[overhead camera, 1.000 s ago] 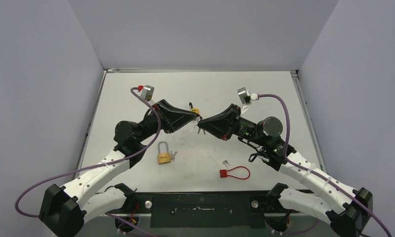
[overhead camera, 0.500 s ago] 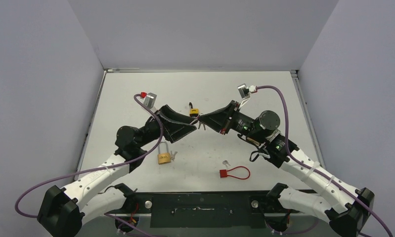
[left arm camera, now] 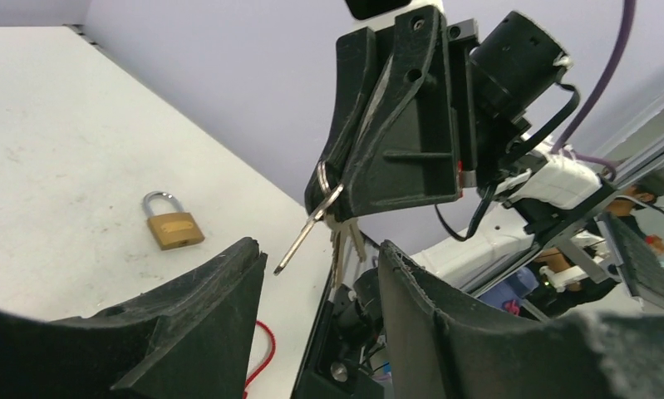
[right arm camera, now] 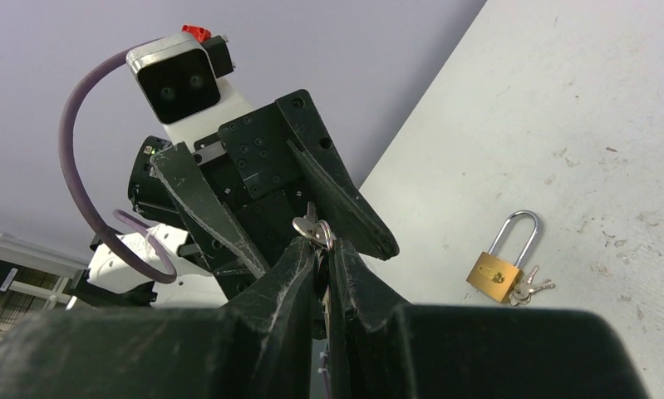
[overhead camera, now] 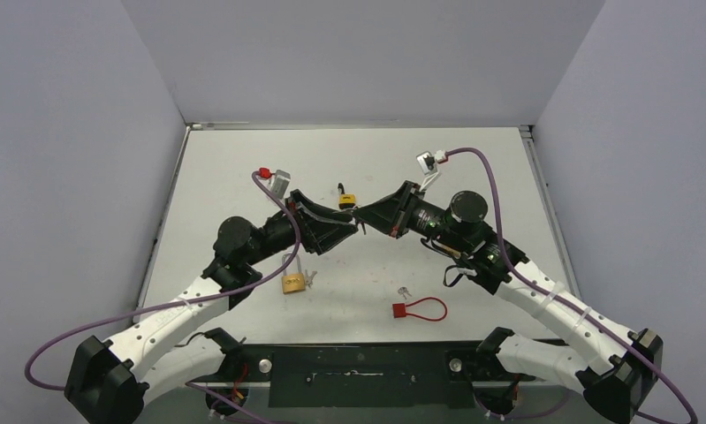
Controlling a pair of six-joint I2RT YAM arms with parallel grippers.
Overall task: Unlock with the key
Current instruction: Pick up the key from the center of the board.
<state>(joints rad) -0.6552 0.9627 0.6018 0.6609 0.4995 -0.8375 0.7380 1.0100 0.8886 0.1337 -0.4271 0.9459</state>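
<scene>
Both wrists have rolled since a second ago, and the left wrist camera now sits lower. The fingertips still meet above mid-table.

- Right gripper [right arm camera: 322, 249]: clamped on the key bunch [right arm camera: 313, 229], ring at its tips, blades hanging below.
- Left gripper [left arm camera: 320, 258]: spread wide, one finger [left arm camera: 212, 299] on each side of the blades, no contact visible.
- Brass padlock [overhead camera: 292, 283]: flat on the table [overhead camera: 473, 159], below and on the near side of the left gripper, with small keys beside it.
- Yellow padlock [overhead camera: 346, 200]: just beyond both sets of fingertips.
</scene>
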